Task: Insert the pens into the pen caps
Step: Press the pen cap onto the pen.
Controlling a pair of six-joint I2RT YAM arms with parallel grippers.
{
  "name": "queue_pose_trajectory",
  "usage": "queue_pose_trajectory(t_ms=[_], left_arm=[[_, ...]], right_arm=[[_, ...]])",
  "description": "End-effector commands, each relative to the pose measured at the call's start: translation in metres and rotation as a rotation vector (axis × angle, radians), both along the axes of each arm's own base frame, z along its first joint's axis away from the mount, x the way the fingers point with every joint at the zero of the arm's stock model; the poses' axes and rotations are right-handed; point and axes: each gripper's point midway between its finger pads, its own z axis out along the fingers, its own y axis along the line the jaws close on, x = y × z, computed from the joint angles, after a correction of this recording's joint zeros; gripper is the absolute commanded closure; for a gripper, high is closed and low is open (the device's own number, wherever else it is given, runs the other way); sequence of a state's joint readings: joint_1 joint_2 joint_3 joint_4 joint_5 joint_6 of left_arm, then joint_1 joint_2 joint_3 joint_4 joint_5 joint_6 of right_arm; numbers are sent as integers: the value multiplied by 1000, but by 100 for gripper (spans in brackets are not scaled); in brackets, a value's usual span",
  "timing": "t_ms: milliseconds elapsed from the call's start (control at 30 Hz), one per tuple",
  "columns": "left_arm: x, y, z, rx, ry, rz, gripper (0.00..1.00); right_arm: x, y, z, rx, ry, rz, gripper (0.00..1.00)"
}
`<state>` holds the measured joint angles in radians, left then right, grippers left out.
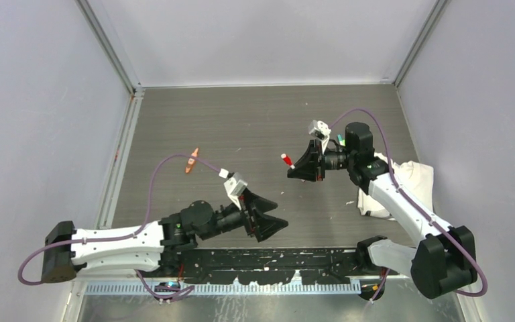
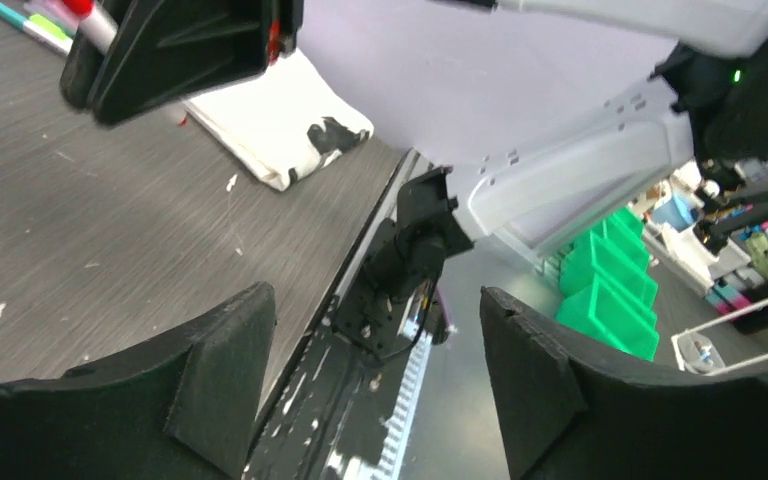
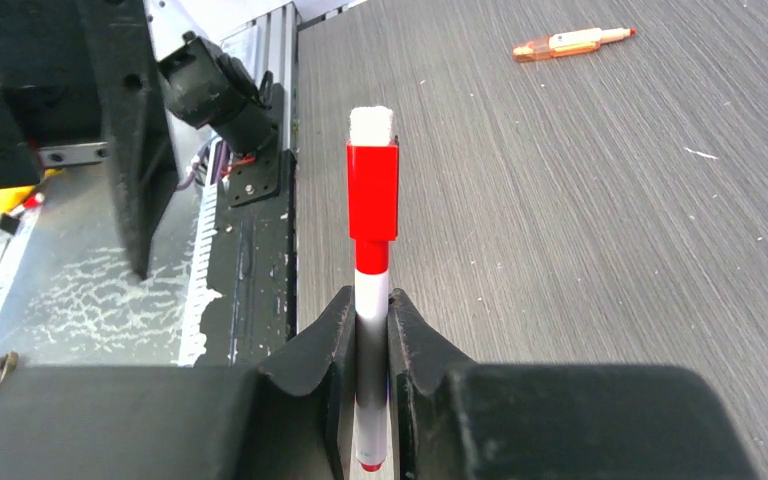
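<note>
The dark grey wood-grain table (image 1: pixel 255 121) carried both arms at its near edge. The white-and-black left arm (image 1: pixel 121 243) reached rightward across the near part of the table. The white-and-black right arm (image 1: pixel 402 201) reached from the near right corner toward the centre. A crumpled white cloth (image 1: pixel 416 176) lay on the right side of the table, partly beneath the right arm. Black marks on the cloth, seen from the left wrist camera, could not be read as writing. Bright green plastic bins (image 2: pixel 610 290) stood beyond the table edge in that same view.

The left gripper (image 2: pixel 375 370) had its two fingers wide apart and faced the right gripper (image 3: pixel 372 315). The right gripper's fingers were pressed together on the lower body of a thin white pen with a red band (image 3: pixel 371 285). This pen sat crosswise in the fingertips. A rectangular red plastic cap (image 3: pixel 372 190) sat on its outer end, topped by a white felt pad (image 3: pixel 372 122). No print on the pen was legible.

A pen with a translucent orange cap (image 1: pixel 191 163) lay flat on the table left of centre, well apart from both grippers. Teal and light green pens (image 2: pixel 25 22) lay on the table beyond the right gripper, near the cloth.
</note>
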<state>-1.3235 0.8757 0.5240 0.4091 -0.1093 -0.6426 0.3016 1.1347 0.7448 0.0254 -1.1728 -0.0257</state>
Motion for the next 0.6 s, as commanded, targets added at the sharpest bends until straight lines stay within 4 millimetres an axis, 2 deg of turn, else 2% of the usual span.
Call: queue_pose_trajectory(t_ms=[0, 100, 200, 433, 567], left_arm=[[-3, 19, -20, 13, -171, -11, 21], [4, 32, -33, -20, -211, 41, 10], [11, 38, -46, -3, -234, 86, 4], [20, 33, -77, 95, -224, 116, 3], [21, 27, -94, 139, -204, 111, 3]], right_arm=[[-11, -2, 23, -1, -130, 92, 99], [-17, -6, 19, -26, -176, 119, 99], [-18, -7, 16, -38, -198, 128, 99], [-18, -10, 0, -76, -223, 147, 96], [-8, -15, -13, -144, -243, 123, 96]])
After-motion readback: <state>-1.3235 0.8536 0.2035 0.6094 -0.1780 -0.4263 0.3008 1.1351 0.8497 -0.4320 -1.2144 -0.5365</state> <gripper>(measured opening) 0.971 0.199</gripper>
